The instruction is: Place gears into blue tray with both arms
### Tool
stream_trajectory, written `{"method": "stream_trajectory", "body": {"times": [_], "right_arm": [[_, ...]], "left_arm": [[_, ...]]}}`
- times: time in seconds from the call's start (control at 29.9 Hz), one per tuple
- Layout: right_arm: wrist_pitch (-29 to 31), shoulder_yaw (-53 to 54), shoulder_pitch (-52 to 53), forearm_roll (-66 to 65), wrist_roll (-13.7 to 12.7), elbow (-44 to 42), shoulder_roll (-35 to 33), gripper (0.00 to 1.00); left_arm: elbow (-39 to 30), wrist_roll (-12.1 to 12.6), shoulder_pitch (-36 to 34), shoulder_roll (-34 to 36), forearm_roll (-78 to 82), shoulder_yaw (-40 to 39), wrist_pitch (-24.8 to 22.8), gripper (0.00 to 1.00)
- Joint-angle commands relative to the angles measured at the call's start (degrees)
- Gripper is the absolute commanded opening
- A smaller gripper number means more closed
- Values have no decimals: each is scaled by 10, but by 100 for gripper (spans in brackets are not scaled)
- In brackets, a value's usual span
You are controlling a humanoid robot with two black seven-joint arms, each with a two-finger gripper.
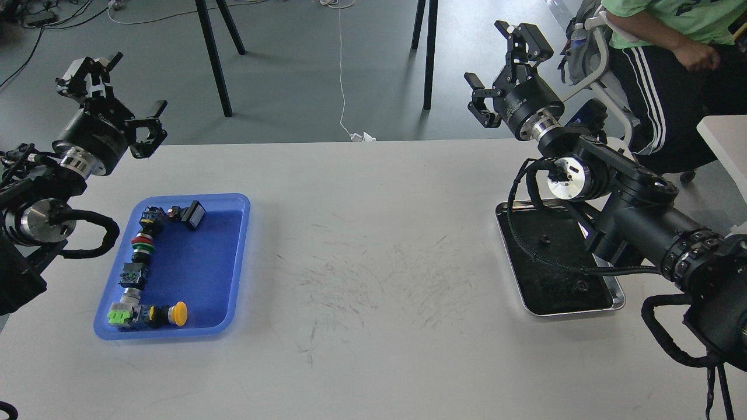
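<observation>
Two tiny black gears lie in the silver metal tray at the right: one gear near its middle, the other gear closer to the front. The blue tray sits at the left of the table with a row of push-button switches along its left and front sides. My left gripper is raised past the table's back left edge, open and empty. My right gripper is raised beyond the back edge above the silver tray, also open and empty.
A person in a green shirt sits at the back right beside a white side table. Black stand legs and a white cable are on the floor behind the table. My right arm's forearm overhangs the silver tray's right side.
</observation>
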Motion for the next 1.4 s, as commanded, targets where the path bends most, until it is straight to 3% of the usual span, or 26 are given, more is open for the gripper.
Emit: {"method": "stream_trajectory", "body": {"times": [0.0, 1.2, 1.37], "right_arm": [[0, 0, 0, 0, 0, 10, -4, 99], [0, -6, -2, -8, -2, 13, -15, 99], [0, -63, 10, -9, -10, 19, -35, 99]], "left_arm": [[0, 0, 0, 0, 1, 1, 0, 99], [-1, 3, 1, 3, 5, 2, 0, 99], [-1, 3, 1, 2, 5, 2, 0, 99]]}}
